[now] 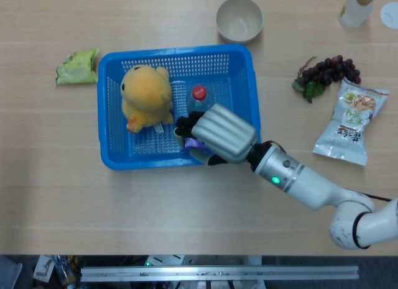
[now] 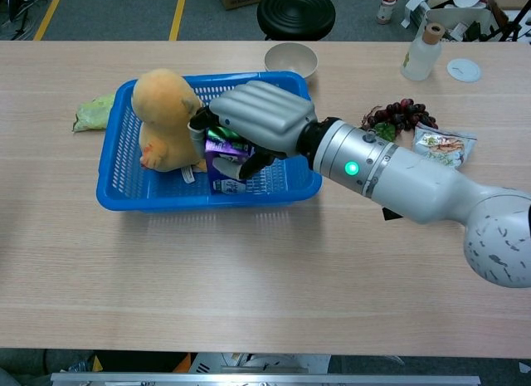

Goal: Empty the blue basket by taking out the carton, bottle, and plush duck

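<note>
The blue basket (image 1: pixel 115 158) (image 2: pixel 124 195) sits left of centre on the table. My right hand (image 1: pixel 217 133) (image 2: pixel 257 120) reaches into its near right part and grips the purple and green carton (image 2: pixel 224 158) (image 1: pixel 194 142), lifted and tilted above the basket floor. The bottle with a red cap (image 1: pixel 199 94) stands just behind the hand, mostly hidden in the chest view. The orange plush duck (image 1: pixel 146 95) (image 2: pixel 164 120) sits in the basket's left half. The left hand is out of both views.
A white bowl (image 1: pixel 239 19) (image 2: pixel 290 60) stands behind the basket. Grapes (image 1: pixel 326 71) (image 2: pixel 398 116) and a snack bag (image 1: pixel 350 121) (image 2: pixel 441 145) lie at right, a small bottle (image 1: pixel 357 8) (image 2: pixel 419 50) far right, a green packet (image 1: pixel 77 66) (image 2: pixel 93 112) left of the basket.
</note>
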